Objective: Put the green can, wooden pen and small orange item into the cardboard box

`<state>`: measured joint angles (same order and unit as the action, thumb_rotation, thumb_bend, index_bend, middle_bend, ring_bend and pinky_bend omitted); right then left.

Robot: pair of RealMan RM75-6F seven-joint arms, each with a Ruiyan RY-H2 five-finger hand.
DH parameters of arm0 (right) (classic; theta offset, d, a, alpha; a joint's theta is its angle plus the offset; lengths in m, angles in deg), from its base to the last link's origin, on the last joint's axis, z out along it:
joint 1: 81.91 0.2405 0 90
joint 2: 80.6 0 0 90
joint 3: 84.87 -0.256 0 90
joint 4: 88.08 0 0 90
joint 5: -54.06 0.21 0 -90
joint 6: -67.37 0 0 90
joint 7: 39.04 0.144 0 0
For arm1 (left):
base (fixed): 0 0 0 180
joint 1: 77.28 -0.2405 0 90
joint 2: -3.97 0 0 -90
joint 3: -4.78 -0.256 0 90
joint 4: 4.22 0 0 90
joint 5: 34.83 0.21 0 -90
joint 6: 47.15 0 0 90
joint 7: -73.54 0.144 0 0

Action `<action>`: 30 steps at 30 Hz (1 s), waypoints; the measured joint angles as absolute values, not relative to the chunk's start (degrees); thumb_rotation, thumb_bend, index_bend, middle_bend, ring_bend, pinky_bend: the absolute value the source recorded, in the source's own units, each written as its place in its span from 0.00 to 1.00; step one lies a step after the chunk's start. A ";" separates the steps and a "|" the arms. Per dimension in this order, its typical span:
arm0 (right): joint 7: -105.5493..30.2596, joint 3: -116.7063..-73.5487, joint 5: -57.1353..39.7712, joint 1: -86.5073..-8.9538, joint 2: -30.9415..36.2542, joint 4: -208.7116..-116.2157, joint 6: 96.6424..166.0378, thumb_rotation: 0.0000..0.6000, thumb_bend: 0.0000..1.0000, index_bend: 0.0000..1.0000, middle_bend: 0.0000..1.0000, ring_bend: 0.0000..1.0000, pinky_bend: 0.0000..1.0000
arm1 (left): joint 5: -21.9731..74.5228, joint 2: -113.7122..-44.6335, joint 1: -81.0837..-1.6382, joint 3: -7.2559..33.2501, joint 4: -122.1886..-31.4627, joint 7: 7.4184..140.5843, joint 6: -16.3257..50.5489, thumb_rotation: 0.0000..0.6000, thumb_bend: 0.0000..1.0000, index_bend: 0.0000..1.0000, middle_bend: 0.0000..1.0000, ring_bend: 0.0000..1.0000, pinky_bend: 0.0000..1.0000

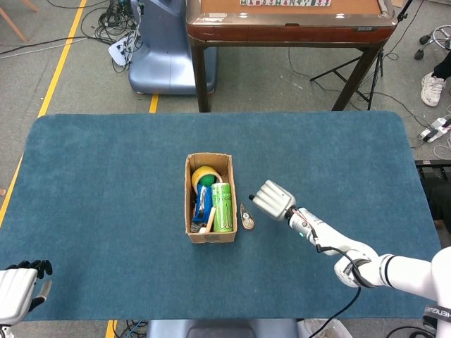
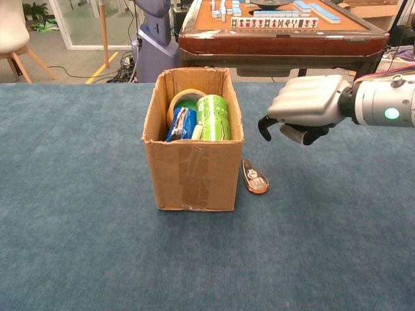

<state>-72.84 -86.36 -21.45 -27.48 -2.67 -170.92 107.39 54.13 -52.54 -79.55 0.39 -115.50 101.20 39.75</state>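
The cardboard box [image 1: 210, 198] [image 2: 194, 162] stands upright mid-table. Inside it the green can [image 1: 223, 207] [image 2: 214, 117] leans along the right wall, and a pale wooden pen [image 1: 209, 220] lies beside it. The small orange item [image 1: 246, 216] [image 2: 255, 177] lies flat on the cloth just right of the box. My right hand [image 1: 273, 200] [image 2: 305, 109] hovers palm-down above and to the right of the item, fingers bent downward, thumb apart, holding nothing. Only part of my left hand [image 1: 17, 285] shows at the near-left corner, and it holds nothing.
The box also holds a yellow tape roll [image 1: 205, 176] [image 2: 184, 98] and a blue packet [image 1: 203, 203] [image 2: 181, 123]. The blue cloth table [image 1: 106, 183] spreads wide around the box. Behind it stand a wooden mahjong table [image 1: 289, 21] and a blue-grey robot base [image 1: 158, 49].
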 measured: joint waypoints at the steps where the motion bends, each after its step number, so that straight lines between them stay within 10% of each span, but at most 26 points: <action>1: -71.91 -86.24 -22.48 -27.56 -2.56 -170.60 107.74 1.00 0.95 0.34 0.94 0.99 1.00 | 54.23 -52.57 -79.62 0.33 -115.57 101.42 39.83 1.00 0.37 0.50 0.55 0.49 0.56; 30: -40.49 -77.12 -49.94 -29.86 6.42 -146.10 125.32 1.00 0.86 0.23 0.93 0.98 1.00 | 41.85 -53.82 -77.68 5.53 -114.35 104.43 38.84 1.00 0.37 0.49 0.54 0.45 0.56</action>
